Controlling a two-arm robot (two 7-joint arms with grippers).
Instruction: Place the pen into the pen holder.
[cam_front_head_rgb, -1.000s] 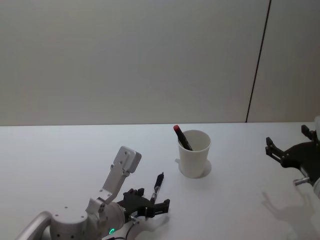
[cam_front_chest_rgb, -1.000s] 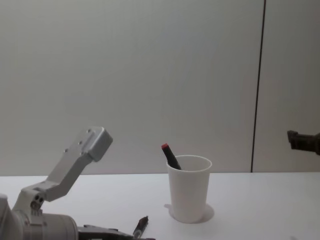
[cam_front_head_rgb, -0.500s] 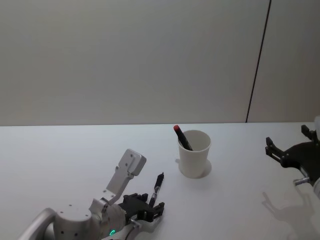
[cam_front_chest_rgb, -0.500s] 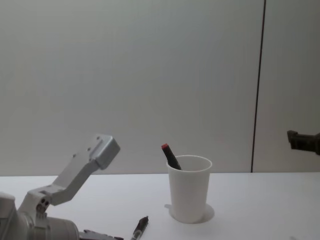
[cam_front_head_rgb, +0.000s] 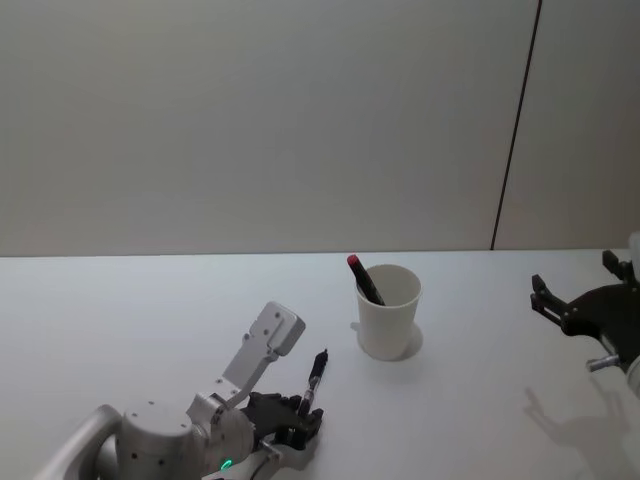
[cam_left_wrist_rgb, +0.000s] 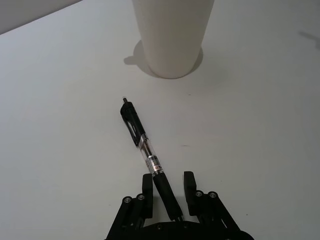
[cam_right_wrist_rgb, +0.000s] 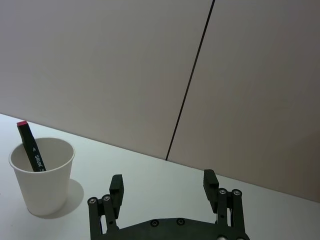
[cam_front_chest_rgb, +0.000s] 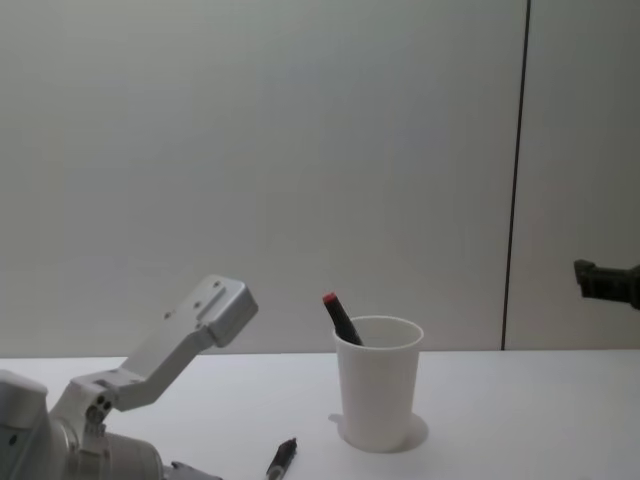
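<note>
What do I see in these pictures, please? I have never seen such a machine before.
This is a robot with two arms. One camera sits on its head, one on its chest, one on each wrist. On the white table lies a black pen; the pen holder, a white paper cup, stands nearby with a red-capped marker inside. The left gripper is low at the table, its open fingers on either side of the pen, not clamping it. The right gripper hangs open at the right, holding nothing.
</note>
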